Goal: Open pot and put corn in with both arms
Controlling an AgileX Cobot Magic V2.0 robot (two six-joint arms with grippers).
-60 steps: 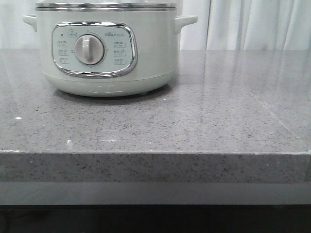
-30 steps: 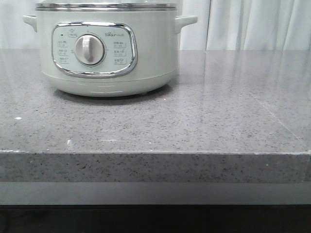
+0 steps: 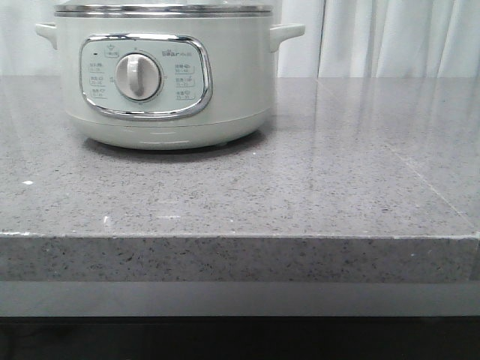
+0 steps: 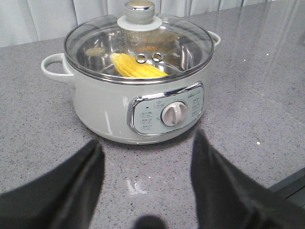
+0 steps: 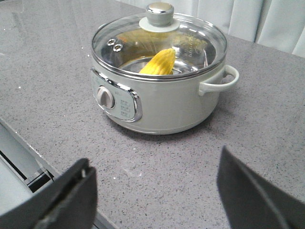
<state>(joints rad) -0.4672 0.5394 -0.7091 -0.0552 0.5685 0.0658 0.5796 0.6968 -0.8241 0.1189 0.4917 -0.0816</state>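
The pale grey-green pot [image 3: 161, 75] stands at the back left of the grey counter, its dial facing me; its top is cut off in the front view. Both wrist views show the pot [image 4: 138, 90] [image 5: 162, 95] closed by a glass lid [image 4: 139, 40] [image 5: 159, 43] with a grey knob. The yellow corn [image 4: 136, 67] [image 5: 159, 62] lies inside the pot under the lid. My left gripper [image 4: 145, 160] hangs open above the counter in front of the pot, nothing between its fingers. My right gripper [image 5: 155, 183] is also open and empty, farther back near the counter's front edge. Neither gripper shows in the front view.
The speckled grey counter [image 3: 300, 187] stretches to the right of the pot. Its front edge [image 3: 240, 236] runs across the front view, and the same edge [image 5: 28, 162] shows by the right gripper. White curtains [image 3: 390, 37] hang behind.
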